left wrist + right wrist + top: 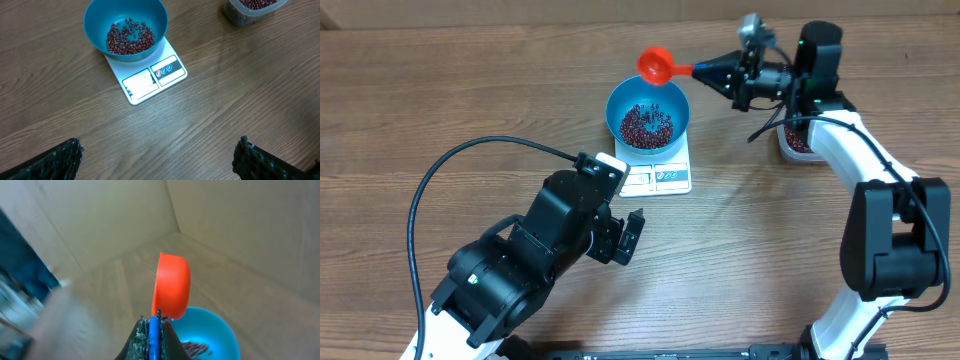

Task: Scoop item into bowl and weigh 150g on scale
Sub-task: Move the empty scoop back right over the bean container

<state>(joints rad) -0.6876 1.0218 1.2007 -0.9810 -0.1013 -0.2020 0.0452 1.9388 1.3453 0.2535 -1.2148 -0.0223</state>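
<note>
I see the beans [646, 124] heaped in the blue bowl [616, 100] on the scale [668, 178], just beyond my right gripper [700, 70], whose jaws pinch the orange scoop [655, 65]; my left gripper [628, 238] hangs spread, well short of the bowl. The right arm hides most of the clear container [796, 143], and I can't read the scale's display

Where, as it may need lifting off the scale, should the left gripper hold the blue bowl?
Probably the rim of the bowl nearest the left gripper, from above, one finger inside the wall, one outside. It stands upright, round and likely too wide to span; the beans lie low, and the scoop hovers by the far rim.
</note>
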